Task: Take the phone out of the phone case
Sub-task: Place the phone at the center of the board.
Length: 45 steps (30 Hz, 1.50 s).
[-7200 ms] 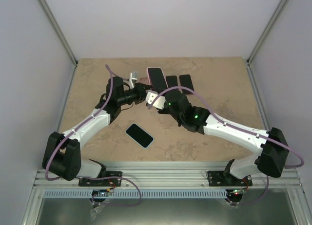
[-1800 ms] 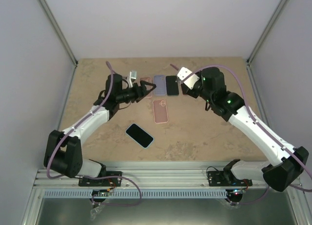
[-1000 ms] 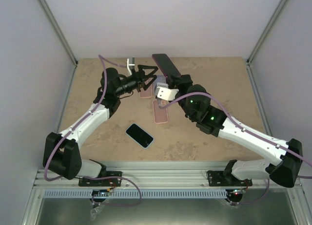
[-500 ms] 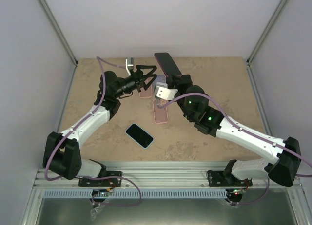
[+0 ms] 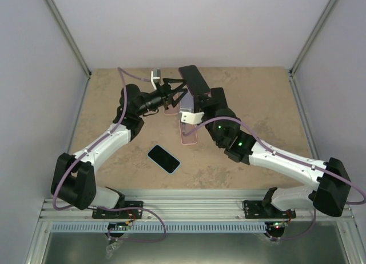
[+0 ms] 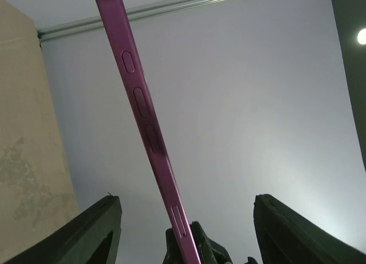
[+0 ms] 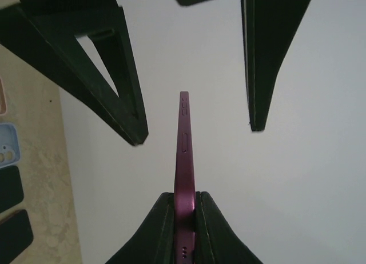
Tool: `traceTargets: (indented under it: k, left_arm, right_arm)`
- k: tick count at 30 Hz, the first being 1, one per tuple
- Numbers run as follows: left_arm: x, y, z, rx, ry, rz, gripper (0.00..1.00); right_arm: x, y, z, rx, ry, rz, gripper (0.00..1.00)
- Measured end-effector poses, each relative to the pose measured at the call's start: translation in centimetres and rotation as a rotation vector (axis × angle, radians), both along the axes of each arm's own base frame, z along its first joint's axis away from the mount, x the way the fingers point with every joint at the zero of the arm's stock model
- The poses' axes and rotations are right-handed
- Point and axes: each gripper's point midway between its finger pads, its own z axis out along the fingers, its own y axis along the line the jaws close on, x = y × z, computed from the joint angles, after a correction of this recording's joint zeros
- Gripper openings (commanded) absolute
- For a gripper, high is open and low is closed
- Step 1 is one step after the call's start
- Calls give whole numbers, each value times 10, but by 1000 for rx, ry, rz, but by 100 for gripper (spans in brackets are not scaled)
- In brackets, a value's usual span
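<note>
Case [image 7: 184,155] seen magenta along edge, its front black in top view. Table [image 5: 257,98] noted beige, marbled. Spare case [image 5: 189,135] pink. Loose phone [image 5: 163,159] black w/ lt-blue rim. Arms [image 5: 108,143] white, blk joints; cables [image 5: 55,196] purple.

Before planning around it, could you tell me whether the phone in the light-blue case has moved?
No. The light-blue-cased phone keeps its spot and angle beyond the aluminium rail.
</note>
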Motion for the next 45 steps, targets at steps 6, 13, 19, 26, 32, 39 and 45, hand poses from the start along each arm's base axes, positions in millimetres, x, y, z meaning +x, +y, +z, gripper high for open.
traceTargets:
  k: [6,13,19,26,32,39,45]
  left_arm:
    - [3,-5,-5,-15,31,-9,43]
    - [6,-4,-3,-37,34,-1,29]
    - [8,-4,-9,-34,50,2,19]
    - [10,-4,-17,-31,77,5,0]
    - [16,3,-23,-14,80,30,0]
    - [28,20,-33,29,53,83,0]
    - [30,25,-46,116,-11,84,0]
  right_arm:
    - [-6,7,-1,-48,-63,18,1]
    - [-10,9,-6,-94,-103,24,1]
    - [-15,9,-13,-133,-153,25,1]
    - [-17,9,-17,-172,-177,25,24]
    - [-20,8,-13,-151,-174,32,63]
    - [-25,3,-27,-136,-61,56,92]
    - [-27,8,-33,-48,246,163,98]
